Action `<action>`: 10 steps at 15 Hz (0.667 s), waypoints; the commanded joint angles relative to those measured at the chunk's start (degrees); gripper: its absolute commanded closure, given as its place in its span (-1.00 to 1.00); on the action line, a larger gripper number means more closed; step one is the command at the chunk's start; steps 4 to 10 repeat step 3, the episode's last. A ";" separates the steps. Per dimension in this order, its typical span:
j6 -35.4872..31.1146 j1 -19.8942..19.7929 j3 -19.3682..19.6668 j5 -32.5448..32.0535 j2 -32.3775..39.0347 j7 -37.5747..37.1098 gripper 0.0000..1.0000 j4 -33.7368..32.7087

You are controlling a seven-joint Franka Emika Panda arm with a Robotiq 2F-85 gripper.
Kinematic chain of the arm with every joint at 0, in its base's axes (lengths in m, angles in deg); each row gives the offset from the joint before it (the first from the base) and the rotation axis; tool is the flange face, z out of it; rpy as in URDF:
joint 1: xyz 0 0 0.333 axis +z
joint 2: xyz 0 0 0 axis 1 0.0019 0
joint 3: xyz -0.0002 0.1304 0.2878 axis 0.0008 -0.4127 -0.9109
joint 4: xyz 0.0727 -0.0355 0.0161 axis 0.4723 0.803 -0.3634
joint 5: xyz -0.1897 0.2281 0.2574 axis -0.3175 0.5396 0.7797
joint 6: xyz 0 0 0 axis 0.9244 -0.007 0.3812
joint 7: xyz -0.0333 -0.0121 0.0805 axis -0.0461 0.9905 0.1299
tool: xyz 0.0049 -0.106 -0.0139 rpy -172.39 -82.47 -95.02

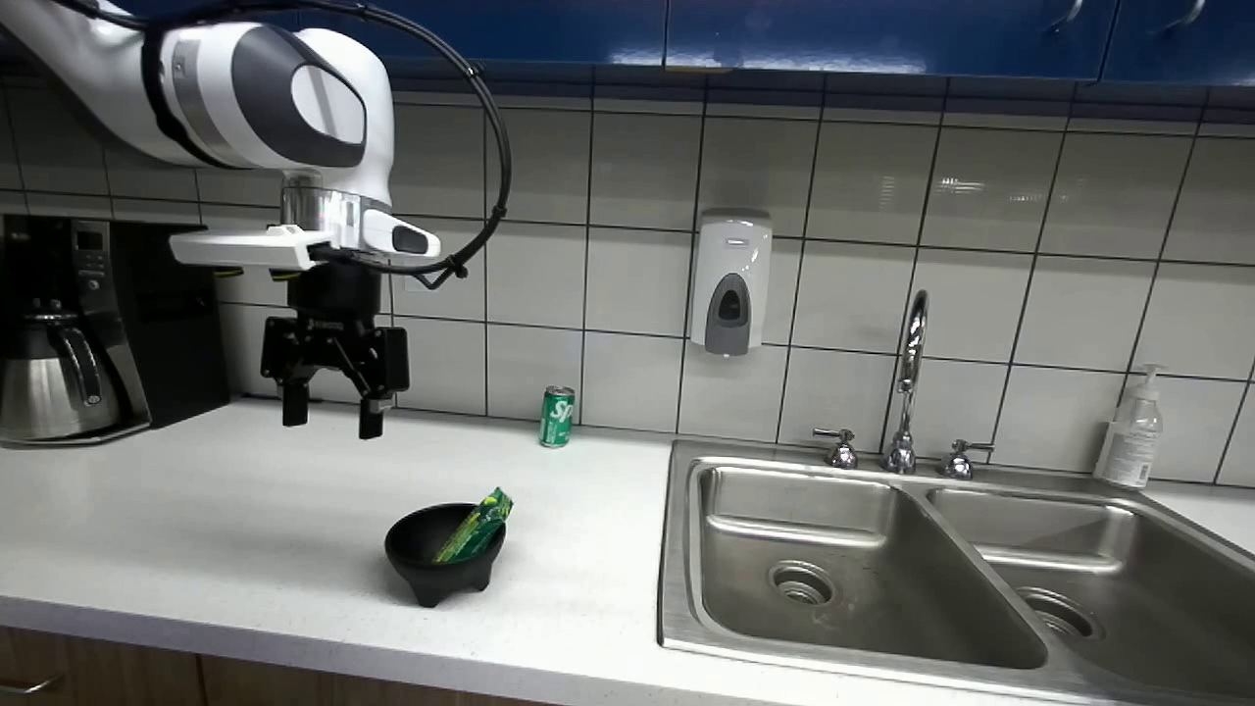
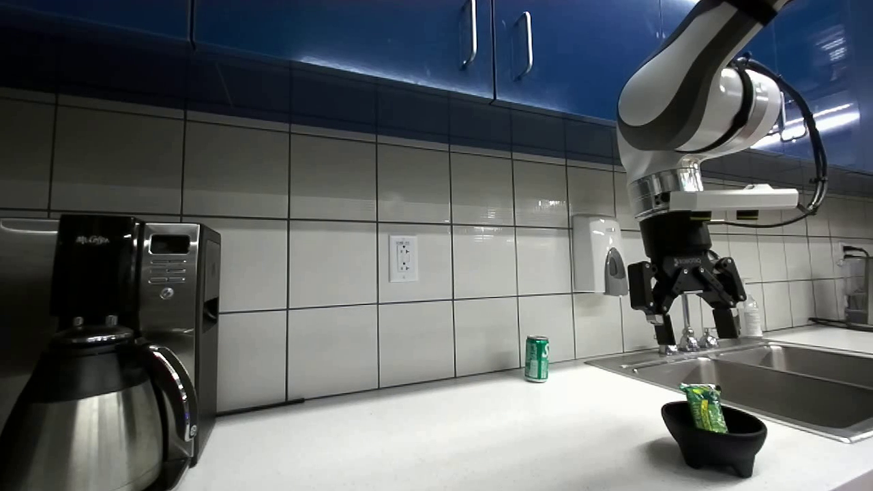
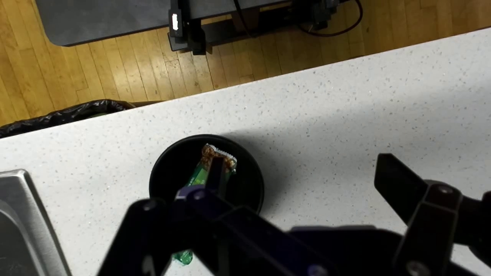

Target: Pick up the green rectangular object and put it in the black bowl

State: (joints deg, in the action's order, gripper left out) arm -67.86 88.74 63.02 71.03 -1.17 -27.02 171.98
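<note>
The green bar (image 1: pixel 476 528) rests in the black bowl (image 1: pixel 441 579), tilted, with one end sticking up over the rim. The bar (image 2: pixel 707 409) and the bowl (image 2: pixel 713 450) stand the same way in the exterior view. In the wrist view the bar (image 3: pixel 198 176) lies in the bowl (image 3: pixel 247 172), partly hidden behind a finger; one end pokes out past the rim. My gripper (image 1: pixel 332 414) is open and empty, well above the counter and apart from the bowl. It also shows open in an exterior view (image 2: pixel 696 329) and in the wrist view (image 3: pixel 303 168).
A green can (image 1: pixel 556 417) stands near the tiled wall. The double sink (image 1: pixel 677 549) lies beside the bowl, with a faucet (image 1: pixel 912 363) behind. A coffee maker (image 2: pixel 102 395) stands at the counter's other end. A soap dispenser (image 1: pixel 732 281) hangs on the wall.
</note>
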 commanded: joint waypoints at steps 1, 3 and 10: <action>0.09 -0.46 -0.43 0.20 0.00 0.20 -1.00 -0.06; 0.11 -0.45 -0.43 0.20 -0.01 0.21 -1.00 -0.06; 0.11 -0.45 -0.43 0.20 -0.01 0.21 -1.00 -0.06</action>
